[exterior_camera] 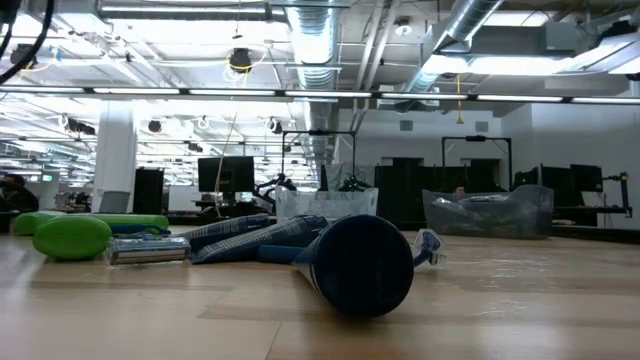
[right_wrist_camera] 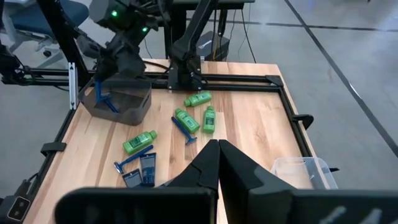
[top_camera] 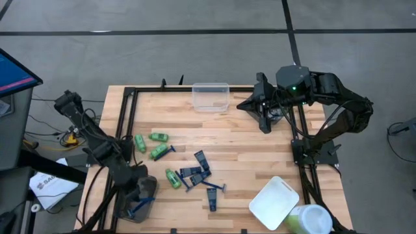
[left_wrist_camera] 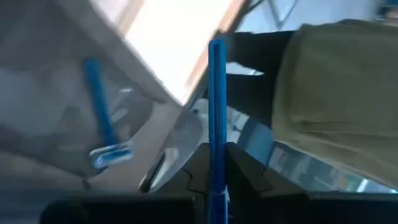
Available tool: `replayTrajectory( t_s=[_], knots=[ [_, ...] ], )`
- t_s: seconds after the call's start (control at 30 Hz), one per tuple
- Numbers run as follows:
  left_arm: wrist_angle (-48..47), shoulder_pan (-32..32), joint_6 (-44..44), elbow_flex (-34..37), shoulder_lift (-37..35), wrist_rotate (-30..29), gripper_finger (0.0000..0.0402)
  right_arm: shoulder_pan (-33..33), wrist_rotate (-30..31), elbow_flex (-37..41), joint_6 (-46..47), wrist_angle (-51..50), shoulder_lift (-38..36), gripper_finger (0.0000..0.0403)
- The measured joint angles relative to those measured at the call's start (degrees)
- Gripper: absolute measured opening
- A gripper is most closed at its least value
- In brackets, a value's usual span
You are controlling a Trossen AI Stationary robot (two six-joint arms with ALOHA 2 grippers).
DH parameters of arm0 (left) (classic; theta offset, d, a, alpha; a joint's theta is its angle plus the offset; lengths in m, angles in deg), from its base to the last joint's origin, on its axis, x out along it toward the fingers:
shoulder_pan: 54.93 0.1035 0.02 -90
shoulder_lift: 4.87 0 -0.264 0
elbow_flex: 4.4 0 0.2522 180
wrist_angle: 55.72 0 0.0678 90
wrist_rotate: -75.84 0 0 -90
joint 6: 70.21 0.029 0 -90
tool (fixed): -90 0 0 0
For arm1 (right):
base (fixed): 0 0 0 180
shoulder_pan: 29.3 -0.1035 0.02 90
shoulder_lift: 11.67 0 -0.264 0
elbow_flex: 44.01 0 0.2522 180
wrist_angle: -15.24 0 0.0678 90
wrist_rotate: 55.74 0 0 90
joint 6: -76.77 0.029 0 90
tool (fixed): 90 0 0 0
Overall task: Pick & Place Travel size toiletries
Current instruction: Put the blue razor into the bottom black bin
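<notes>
Left tool [left_wrist_camera: 216,186] pinches a blue razor [left_wrist_camera: 216,112] over the grey tub [top_camera: 136,198] – right tool [right_wrist_camera: 217,163] pressed together

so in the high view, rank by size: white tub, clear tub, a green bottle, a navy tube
1. White tub
2. Clear tub, slightly smaller
3. Navy tube and green bottle: too alike to rank.

Two dark, jointed robot arms

Both arms are showing matte black housings with angular links and black cables trailing along them; the right arm [top_camera: 325,91] is glowing with a small green light, and the left arm [right_wrist_camera: 124,31] is showing two green lights.
</notes>
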Motion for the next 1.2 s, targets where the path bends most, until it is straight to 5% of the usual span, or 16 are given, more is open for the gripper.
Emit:
replayTrajectory(
  t_s=[0.77,1.2],
  knots=[
    [-10.5,-4.3,-7.7,0.0,8.9,0.0,0.0051,0.0,0.0,0.0,0.0,-0.2,0.0,0.0000],
    [-8.3,-3.2,-7.7,0.0,7.4,-1.7,0.0178,0.0,0.0,0.0,0.0,-0.5,0.0,0.0000]
  ],
)
